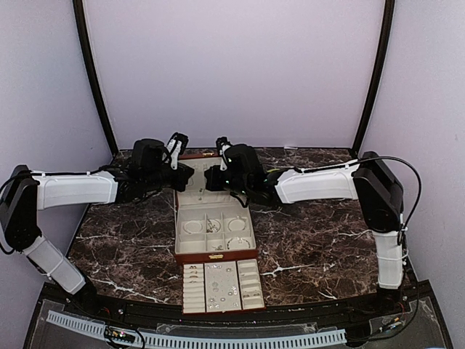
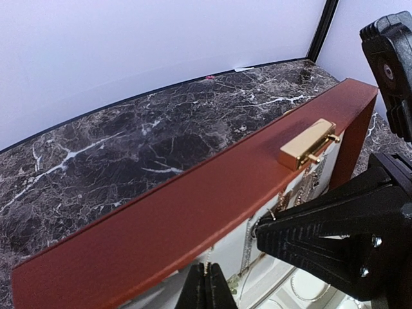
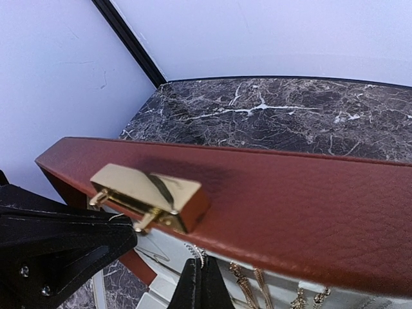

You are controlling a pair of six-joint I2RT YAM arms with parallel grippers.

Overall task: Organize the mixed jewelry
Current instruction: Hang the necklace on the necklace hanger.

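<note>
Left gripper [image 2: 206,283] closed, right gripper [image 3: 200,281] closed, beside box lid [image 3: 296,206]

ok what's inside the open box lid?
Thin chains hang inside the lid on pale lining near the gold clasp. Lower ends run out of frame; tops hidden by the lid.

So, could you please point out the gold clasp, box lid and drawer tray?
gold clasp [image 3: 145,188]: right wrist view, its top plate.
box lid [image 2: 161,212]: left wrist view, its reddish-brown edge.
drawer tray [image 1: 250,287]: top external view, bare right section.
</note>
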